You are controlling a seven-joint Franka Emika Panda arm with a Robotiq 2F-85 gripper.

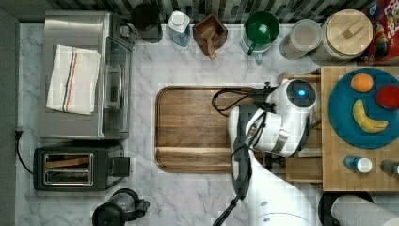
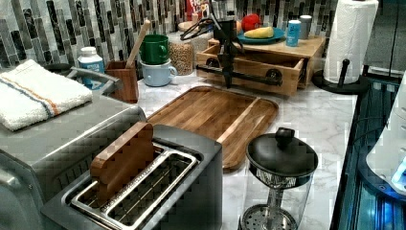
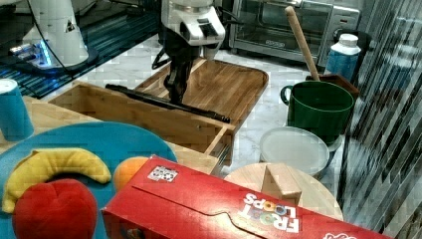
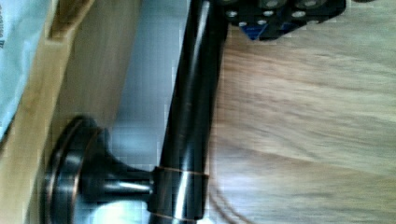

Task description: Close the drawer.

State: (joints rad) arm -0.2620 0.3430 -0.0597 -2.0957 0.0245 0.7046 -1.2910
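at the right view's left, the drawer (image 3: 149, 117) stands pulled out from under the light-wood top (image 3: 40, 117).
its dark bar handle (image 3: 166, 102) runs along the front, facing the cutting board (image 3: 224, 87) on the marble table (image 3: 271, 107). the tool (image 3: 176, 92) hangs at the handle's middle; i cannot tell if it grips. a blue plate (image 3: 107, 142) of toy fruit sits on the top.

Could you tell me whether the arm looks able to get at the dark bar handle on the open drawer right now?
Probably yes: the pincer hangs right at the dark metal bar handle of the open light-wood drawer, with nothing between them.
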